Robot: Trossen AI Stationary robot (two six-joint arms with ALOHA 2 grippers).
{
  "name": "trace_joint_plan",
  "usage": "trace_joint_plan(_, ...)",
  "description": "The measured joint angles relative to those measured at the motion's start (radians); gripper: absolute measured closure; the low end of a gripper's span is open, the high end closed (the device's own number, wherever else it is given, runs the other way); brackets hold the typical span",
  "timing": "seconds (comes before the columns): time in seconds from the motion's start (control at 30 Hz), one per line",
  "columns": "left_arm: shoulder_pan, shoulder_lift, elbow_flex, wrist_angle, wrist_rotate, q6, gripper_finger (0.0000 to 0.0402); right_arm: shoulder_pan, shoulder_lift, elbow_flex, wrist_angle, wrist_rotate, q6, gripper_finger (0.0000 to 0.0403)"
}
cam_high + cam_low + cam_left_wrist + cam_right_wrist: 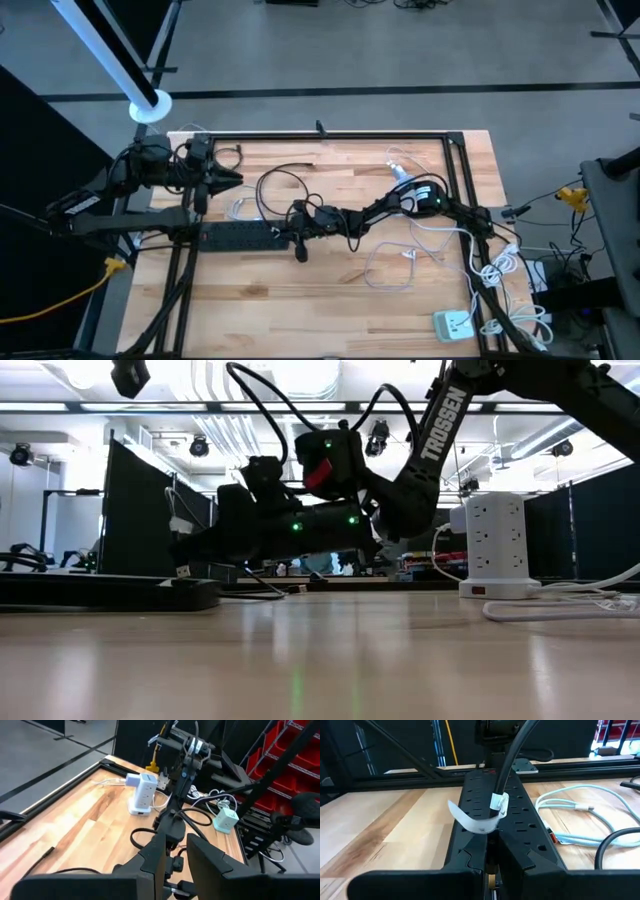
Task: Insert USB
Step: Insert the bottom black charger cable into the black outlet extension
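A black power strip point(238, 235) point(522, 820) lies flat on the wooden table, left of centre. My right gripper point(298, 222) point(489, 862) reaches in low from the table's right side, just right of the strip's end, shut on a black USB cable point(506, 775) that carries a white tag point(475, 822). The cable's plug is hidden between the fingers. My left gripper point(232, 180) point(176, 851) hovers behind the strip's far side, pointing toward the table's right edge. It stands open by a narrow gap and holds nothing. My right gripper pinches the black cable's end point(492, 837) between its two fingers, just behind the white tag. The fingers lie nearly level, pointing toward the table's left edge and along the power strip. The cable rises out of the hold and loops back over the gripper.
A white tower socket point(401, 172) point(497, 545) stands at the far right. A pale cube adapter point(452, 323) sits at the near right corner. Loose white cables point(400, 262) and black cable loops point(285, 180) lie across the middle. A black frame point(330, 136) rims the table.
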Motion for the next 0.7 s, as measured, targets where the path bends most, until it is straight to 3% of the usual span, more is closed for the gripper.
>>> trace_joint_plan(0.7,-0.004,-0.083,-0.029,0.0,0.0,-0.007,0.0335,-0.005,-0.052,-0.004,-0.133,0.023,-0.058,0.0385)
